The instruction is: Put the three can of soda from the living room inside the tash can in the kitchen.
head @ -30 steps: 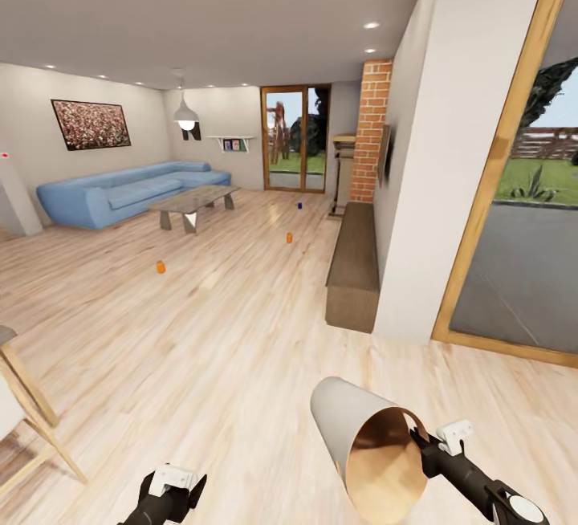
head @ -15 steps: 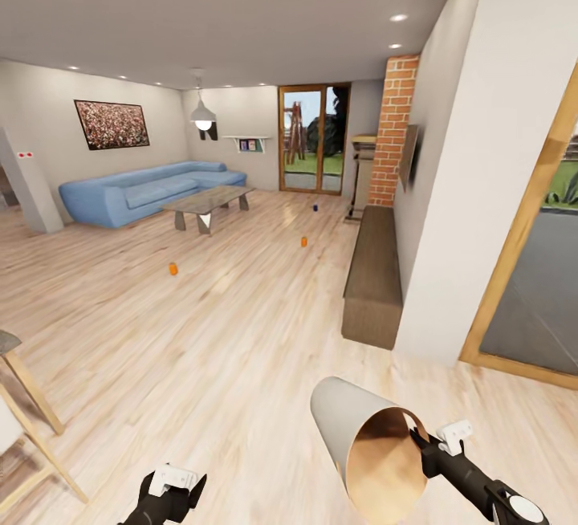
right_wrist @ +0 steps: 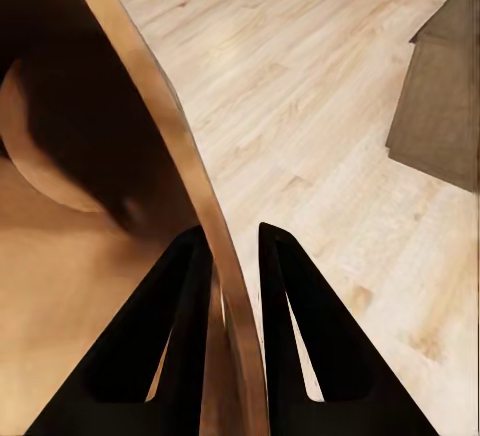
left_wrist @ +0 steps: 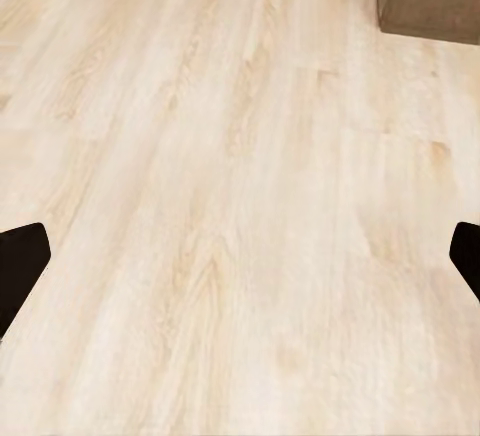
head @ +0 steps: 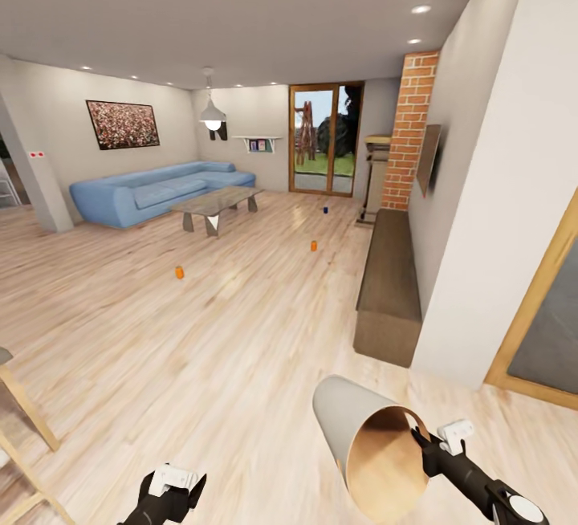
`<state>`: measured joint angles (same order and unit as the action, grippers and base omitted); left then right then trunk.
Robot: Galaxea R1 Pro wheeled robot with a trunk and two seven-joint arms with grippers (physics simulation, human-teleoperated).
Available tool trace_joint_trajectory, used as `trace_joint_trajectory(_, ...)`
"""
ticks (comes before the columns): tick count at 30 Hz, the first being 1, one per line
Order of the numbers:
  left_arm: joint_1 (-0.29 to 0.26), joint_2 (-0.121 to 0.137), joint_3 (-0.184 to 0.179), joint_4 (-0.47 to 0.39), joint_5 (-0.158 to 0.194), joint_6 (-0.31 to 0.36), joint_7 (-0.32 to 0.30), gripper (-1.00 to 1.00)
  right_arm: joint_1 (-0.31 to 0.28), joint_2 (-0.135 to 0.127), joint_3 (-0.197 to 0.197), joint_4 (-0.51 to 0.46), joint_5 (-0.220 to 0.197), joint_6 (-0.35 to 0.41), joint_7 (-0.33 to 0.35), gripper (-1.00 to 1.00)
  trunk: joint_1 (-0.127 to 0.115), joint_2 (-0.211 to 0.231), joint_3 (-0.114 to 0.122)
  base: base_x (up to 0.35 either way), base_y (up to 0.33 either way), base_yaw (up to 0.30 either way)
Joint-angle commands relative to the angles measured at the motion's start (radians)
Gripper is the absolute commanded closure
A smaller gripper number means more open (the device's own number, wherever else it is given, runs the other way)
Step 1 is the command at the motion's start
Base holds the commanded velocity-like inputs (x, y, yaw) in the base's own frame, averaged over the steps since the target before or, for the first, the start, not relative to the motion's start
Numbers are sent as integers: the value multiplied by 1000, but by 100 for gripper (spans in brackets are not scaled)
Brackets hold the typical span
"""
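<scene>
Left tool (head: 171,483) hangs low with its fingers spread wide and nothing between them, just bare wood floor (left_wrist: 240,216) in the wrist view. Out across the living room floor stand three cans: an orange can (head: 180,272) nearest, a second orange can (head: 313,246) further right, and a dark blue can (head: 325,209) near the glass doors. The right tool (head: 421,443) is pinched onto the rim of the bin (head: 371,443), carried tilted with its mouth open. The job now, I'd say, is to roll up steadily and keep that rim grip firm so the bin doesn't swing. The right wrist view shows both fingers (right_wrist: 190,336) straddling the thin rim; the head view gives the cans' layout.
</scene>
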<state>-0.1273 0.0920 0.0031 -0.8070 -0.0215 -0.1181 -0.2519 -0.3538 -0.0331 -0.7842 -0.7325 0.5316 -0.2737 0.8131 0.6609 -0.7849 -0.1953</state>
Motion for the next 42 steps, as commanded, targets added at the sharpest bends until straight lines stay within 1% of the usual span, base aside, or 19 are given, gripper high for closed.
trace_joint_trajectory(1, 0, 0, 0, 0, 0, 0, 0, -100, -1, 0, -1, -1, -8, 1, 10, 100, 0, 0, 0, 325, 0, 3)
trace_joint_trajectory(10, 0, 0, 0, 0, 0, 0, 0, -100, -1, 1, -2, -1, -7, 2, 5, 100, 0, 0, 0, 325, 0, 37)
trace_joint_trajectory(28, 0, 0, 0, 0, 0, 0, 0, -100, -1, 1, -2, -1, -7, 2, 3, 100, 0, 0, 0, 325, 0, 223)
trace_joint_trajectory(42, 0, 0, 0, 0, -2, 0, 0, -100, -1, 1, 0, -1, -8, 3, 3, 100, 0, 0, 0, 325, 0, 22)
